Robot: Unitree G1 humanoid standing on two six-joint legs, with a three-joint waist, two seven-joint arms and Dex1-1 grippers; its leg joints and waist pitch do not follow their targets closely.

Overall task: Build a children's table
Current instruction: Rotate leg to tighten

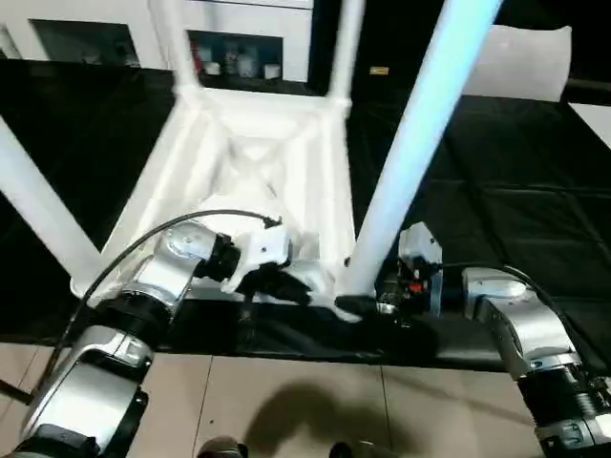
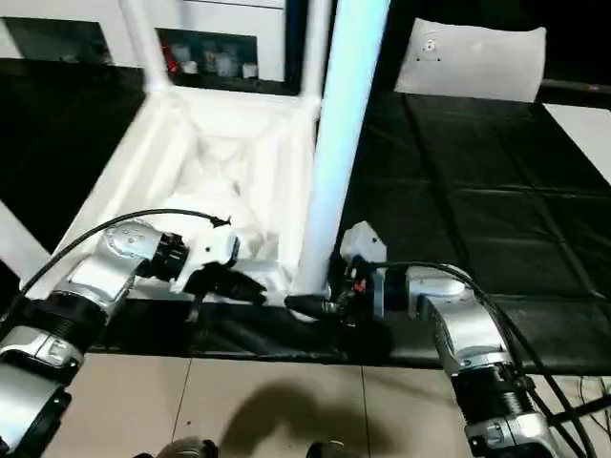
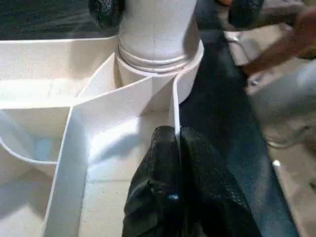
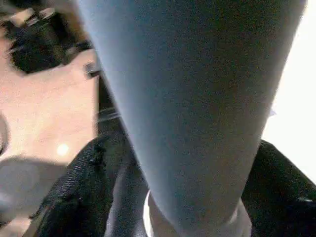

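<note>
A black quilted tabletop (image 2: 458,191) is carrying the upturned children's table (image 2: 220,153) at centre left and a flat white sheet (image 2: 473,62) at upper right.

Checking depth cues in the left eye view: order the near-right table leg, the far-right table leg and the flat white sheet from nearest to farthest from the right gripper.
1. Near-right white tapered tube leg, between the right gripper fingers.
2. Far-right white tube leg, at the tabletop's back corner.
3. Flat white sheet, far back right.

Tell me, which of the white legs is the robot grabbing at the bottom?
The near-right leg, the big one closest to the camera. The right gripper clasps its base at the tabletop's corner socket; the other legs stand untouched.
</note>
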